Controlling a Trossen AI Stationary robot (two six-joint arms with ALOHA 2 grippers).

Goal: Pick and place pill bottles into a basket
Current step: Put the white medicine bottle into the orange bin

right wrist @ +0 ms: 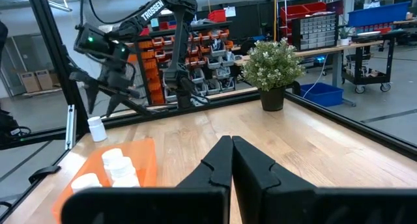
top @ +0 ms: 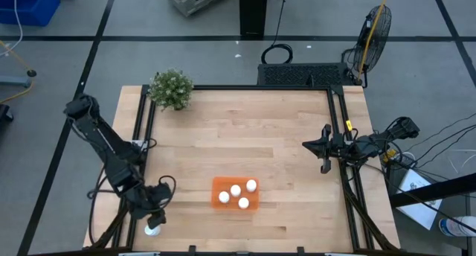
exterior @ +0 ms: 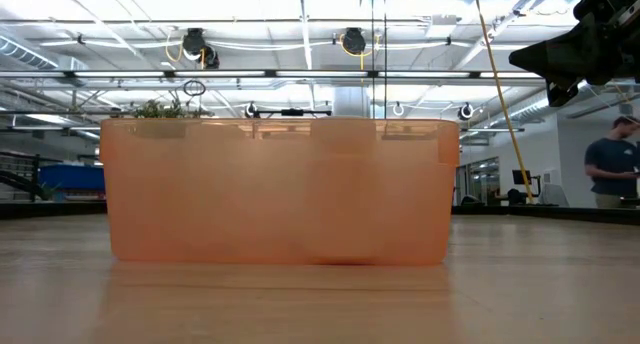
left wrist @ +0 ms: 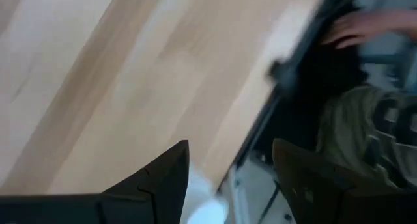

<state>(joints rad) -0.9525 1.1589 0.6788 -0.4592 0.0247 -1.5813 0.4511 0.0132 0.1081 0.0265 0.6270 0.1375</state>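
With four small white capped pill bottles [top: 236, 195] already sitting in the shallow orange plastic basket [top: 217, 187], I'd say we're nearly done. Last bottle [top: 152, 229] stands at the table's near-left corner, my left gripper [top: 156, 217] spread above it. Right gripper [top: 325, 149] waits pressed together.

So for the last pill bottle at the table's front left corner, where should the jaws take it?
Across the round body of the pill bottle, below the cap, coming straight down from above. It stands upright near the table edge, apart from the basket, so the top approach is free. The left gripper already sits over it, jaws apart.
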